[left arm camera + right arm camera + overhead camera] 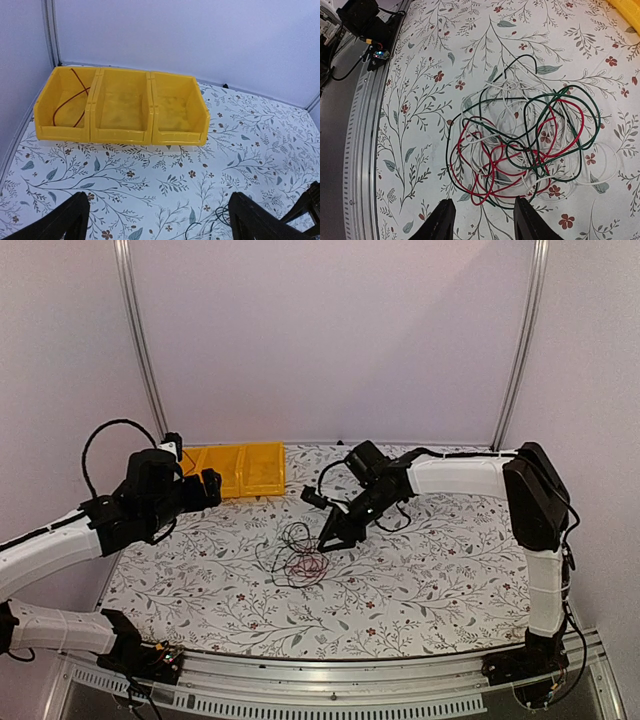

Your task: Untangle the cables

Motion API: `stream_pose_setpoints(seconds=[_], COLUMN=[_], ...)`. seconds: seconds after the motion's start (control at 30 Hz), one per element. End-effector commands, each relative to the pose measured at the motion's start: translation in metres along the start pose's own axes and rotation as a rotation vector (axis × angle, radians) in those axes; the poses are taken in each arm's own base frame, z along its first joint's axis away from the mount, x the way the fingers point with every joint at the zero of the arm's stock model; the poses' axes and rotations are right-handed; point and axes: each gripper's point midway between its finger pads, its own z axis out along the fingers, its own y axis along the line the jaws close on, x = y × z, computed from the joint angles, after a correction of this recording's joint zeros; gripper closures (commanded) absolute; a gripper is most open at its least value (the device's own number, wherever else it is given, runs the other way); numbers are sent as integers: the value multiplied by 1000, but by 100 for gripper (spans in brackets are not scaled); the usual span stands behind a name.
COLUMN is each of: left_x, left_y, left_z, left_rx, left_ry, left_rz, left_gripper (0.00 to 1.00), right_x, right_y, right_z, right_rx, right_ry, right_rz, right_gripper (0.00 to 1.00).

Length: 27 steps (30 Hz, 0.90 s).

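The job looks partway through. One thin reddish-brown cable (75, 97) lies in the leftmost of the three yellow bins (122, 135), in the upper left of the left wrist view. The rest of the cables (520, 150) are knotted in one heap on the flowered table (420, 590), at the centre of the top view.

The step in hand seems to be choosing the next strand to draw out of that heap. The right gripper (485, 225) hangs over it. Its two fingers show at the bottom edge of the right wrist view, moderately apart with nothing between them. The heap fills the middle of that frame, just above the fingertips and not touching them. Nearest the fingers is the low loop of a red strand (475, 201), crossed by dark green and white ones (the dark strand could be black; the colour is hard to call).

The next move likely calls for coming down on a single outer loop where it stands clear of its neighbours, closing on that strand alone. It should then be drawn away slowly so the others do not drag along.

The left gripper (157, 227) is spread wide and empty. Its fingers sit at the bottom corners of its own view, facing the bins. It is well apart from the heap, of which only a dark loop shows at the lower right of that frame.
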Motion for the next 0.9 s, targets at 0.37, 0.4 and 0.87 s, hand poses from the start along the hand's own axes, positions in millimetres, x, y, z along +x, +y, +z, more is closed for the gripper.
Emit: stream_pose_setpoints(seconds=[0.37, 0.4, 0.87], left_x=[13, 15, 52], left_y=[-35, -38, -140], left_z=[-20, -20, -33], left_rx=[280, 297, 774], left_ry=[39, 46, -4], left_rz=[75, 83, 259], left_gripper=[22, 22, 24], right_x=[24, 25, -48], right_y=[6, 6, 49], right_z=[43, 44, -28], right_rx=[-114, -114, -123], right_ry=[49, 51, -49], right_rz=[53, 54, -46], right_gripper=[59, 59, 100])
